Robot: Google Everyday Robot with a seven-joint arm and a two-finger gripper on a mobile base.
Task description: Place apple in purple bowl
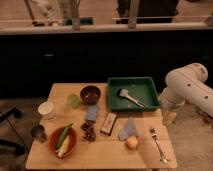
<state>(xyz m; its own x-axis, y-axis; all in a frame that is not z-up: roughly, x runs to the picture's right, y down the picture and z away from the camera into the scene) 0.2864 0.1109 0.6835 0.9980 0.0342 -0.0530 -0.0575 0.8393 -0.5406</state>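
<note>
A small round yellow-orange apple [131,143] with a reddish blush sits near the front edge of the pale wooden surface [100,159], right of centre, with nothing holding it. A grey-blue folded cloth [128,129] lies just behind it and a metal fork [158,143] lies to its right. The small round maroon-purple bowl [90,93] stands toward the back of the surface, left of the apple and well apart from it, just beside the green rectangular plastic tray [146,88]. The bowl's dark inside looks unoccupied, so it is ready to take the fruit.

The white robot arm [187,85] comes in from the right, and its end effector [169,118] hangs down off the right edge of the surface, beside the tray's corner. Whether it is open or closed cannot be told, and nothing appears to be in its hold. It seems parked clear of the clutter (probably so the approach can start without bumping anything).

The task looks unstarted. A dark bunch of grapes [89,131], a blue sponge [91,113] and a flat dark packet [108,123] lie between apple and bowl, so the carry would best pass above them.
</note>
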